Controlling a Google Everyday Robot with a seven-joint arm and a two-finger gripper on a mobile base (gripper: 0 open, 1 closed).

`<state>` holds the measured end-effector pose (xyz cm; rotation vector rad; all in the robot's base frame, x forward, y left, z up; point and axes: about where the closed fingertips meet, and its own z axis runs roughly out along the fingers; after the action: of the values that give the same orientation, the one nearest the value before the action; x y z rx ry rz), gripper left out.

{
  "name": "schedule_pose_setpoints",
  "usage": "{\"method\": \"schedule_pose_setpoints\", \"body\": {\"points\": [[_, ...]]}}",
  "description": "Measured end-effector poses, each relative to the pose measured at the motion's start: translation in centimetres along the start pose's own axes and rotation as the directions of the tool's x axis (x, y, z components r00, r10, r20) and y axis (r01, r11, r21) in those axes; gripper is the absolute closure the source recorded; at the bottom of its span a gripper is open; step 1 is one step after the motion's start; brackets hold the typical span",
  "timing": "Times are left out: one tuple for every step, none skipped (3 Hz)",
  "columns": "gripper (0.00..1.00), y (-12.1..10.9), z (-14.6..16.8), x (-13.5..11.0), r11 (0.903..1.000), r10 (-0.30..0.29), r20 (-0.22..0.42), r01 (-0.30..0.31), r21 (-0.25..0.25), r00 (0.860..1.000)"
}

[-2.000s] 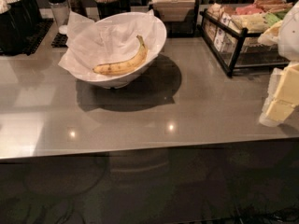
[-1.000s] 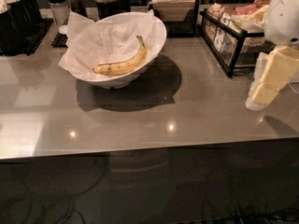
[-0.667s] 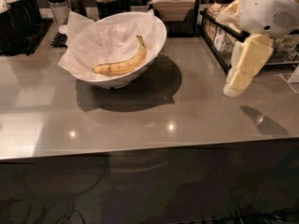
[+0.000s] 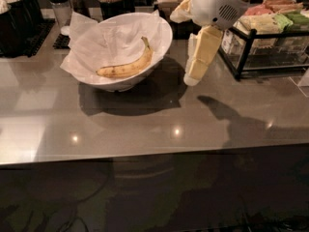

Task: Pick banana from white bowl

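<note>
**A:** Report the gripper's position.

**B:** The gripper (image 4: 193,76) hangs just right of the white bowl (image 4: 163,41). It points down at a tilt, with its tip leaning toward the bowl. It does not touch the bowl. The tip is high over the counter (image 4: 145,124), and its shadow lies apart from it, further right of the bowl. The white wrist housing (image 4: 217,4) sits above it, up and right of the bowl's rim.

**A:** Is it open or closed?

**B:** It is open. It holds nothing.

**A:** Where is the banana?

**B:** The banana (image 4: 126,67) lies inside the bowl on the crumpled paper liner (image 4: 91,42). It rests low against the near wall with its curve sagging downward. The dark stem end points up toward the bowl's right rim. The speckled body runs toward the bowl's left side.

**A:** What is around the bowl?

**B:** The bowl stands upright on the counter. A black wire rack (image 4: 251,54) with coloured packets stands right of the bowl, behind the gripper. Dark cups (image 4: 19,13) stand behind and left of the bowl.
</note>
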<state>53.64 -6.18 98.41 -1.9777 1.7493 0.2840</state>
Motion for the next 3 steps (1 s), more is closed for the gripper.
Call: {"method": "schedule_pose_setpoints", "body": {"points": [[0.0,-0.6,2.2,-1.9,0.9972,-0.058,0.015,0.059,-0.046,0.998],[0.0,-0.9,2.2,-2.1,0.9976,-0.06,0.023,0.06,-0.034,0.998],[0.0,-2.1,1.8,-2.4,0.9977,-0.06,0.064,0.058,0.035,0.996]]}}
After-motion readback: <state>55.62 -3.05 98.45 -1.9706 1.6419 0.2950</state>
